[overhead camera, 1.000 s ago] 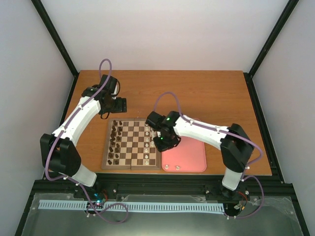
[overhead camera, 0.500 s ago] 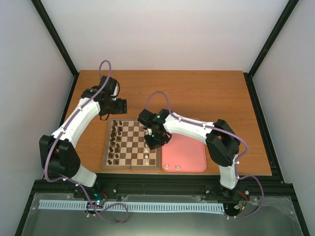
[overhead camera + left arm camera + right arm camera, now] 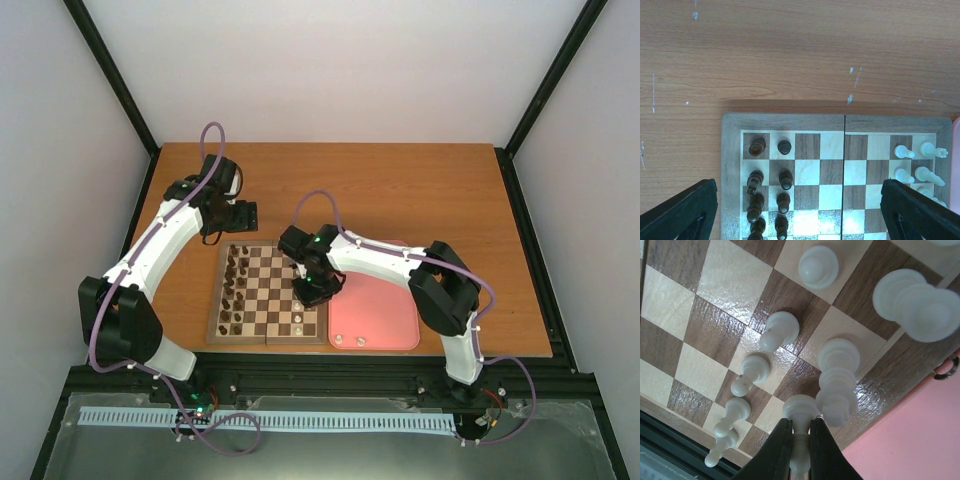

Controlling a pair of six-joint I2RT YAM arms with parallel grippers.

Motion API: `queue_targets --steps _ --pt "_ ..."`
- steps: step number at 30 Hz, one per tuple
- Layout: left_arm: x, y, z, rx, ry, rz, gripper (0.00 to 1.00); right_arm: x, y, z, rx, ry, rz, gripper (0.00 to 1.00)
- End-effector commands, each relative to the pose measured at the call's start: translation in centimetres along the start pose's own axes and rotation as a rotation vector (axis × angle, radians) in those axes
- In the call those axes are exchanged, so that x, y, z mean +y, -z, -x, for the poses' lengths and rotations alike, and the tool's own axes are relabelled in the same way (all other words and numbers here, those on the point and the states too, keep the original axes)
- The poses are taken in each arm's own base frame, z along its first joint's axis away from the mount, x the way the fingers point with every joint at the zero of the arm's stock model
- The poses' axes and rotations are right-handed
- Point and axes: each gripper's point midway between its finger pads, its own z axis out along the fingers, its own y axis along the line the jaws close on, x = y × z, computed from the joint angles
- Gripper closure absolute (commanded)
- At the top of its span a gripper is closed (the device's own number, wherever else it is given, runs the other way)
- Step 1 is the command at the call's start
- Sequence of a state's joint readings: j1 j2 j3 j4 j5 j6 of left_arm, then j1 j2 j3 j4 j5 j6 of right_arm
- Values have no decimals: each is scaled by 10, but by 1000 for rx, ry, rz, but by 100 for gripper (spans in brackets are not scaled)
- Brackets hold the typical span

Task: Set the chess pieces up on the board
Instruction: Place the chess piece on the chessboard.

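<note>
Over glossy checkered board (image 3: 730,277), right gripper (image 3: 800,429) pinching smooth cream piece (image 3: 800,408), left gripper (image 3: 800,215) spread

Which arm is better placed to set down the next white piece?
Right. The right gripper pinches a white piece above the chessboard; the left gripper hangs open and empty.

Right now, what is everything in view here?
table: one, orange-brown wood.
board: one, brown-and-cream checkered, on the table.
pink tray: one, pink, right of the board.
cream chess pieces: several, along the board's right side; two more on the pink tray.
dark chess pieces: several, dark brown, board's left side.
left gripper: one, black, open, near the board's far edge.
right gripper: one, black, shut on a cream piece over the board.
</note>
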State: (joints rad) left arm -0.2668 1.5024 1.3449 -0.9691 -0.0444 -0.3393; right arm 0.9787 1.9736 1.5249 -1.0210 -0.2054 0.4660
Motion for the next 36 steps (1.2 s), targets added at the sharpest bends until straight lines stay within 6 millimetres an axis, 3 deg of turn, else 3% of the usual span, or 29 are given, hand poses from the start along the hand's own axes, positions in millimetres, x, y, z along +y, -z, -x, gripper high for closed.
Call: queue_targets --steps 1,8,13,25,29,34,36 --pt "1 11 3 -29 -19 0 0 7 -8 -3 30 27 6 95" --pt "3 11 2 -29 -20 9 0 4 -9 -1 21 31 -14 93" --pt "3 11 2 -31 -20 11 0 5 -5 0 10 35 -14 84" --pt "3 9 3 -31 -21 15 0 15 30 6 -82 56 27 71" --pt "3 10 4 -33 -22 15 0 16 34 -3 -61 59 43 71" --pt "4 10 3 -32 -23 18 0 12 50 -17 -93 74 48 62" --pt "4 9 3 -30 -20 20 0 9 51 -23 -92 66 43 68"
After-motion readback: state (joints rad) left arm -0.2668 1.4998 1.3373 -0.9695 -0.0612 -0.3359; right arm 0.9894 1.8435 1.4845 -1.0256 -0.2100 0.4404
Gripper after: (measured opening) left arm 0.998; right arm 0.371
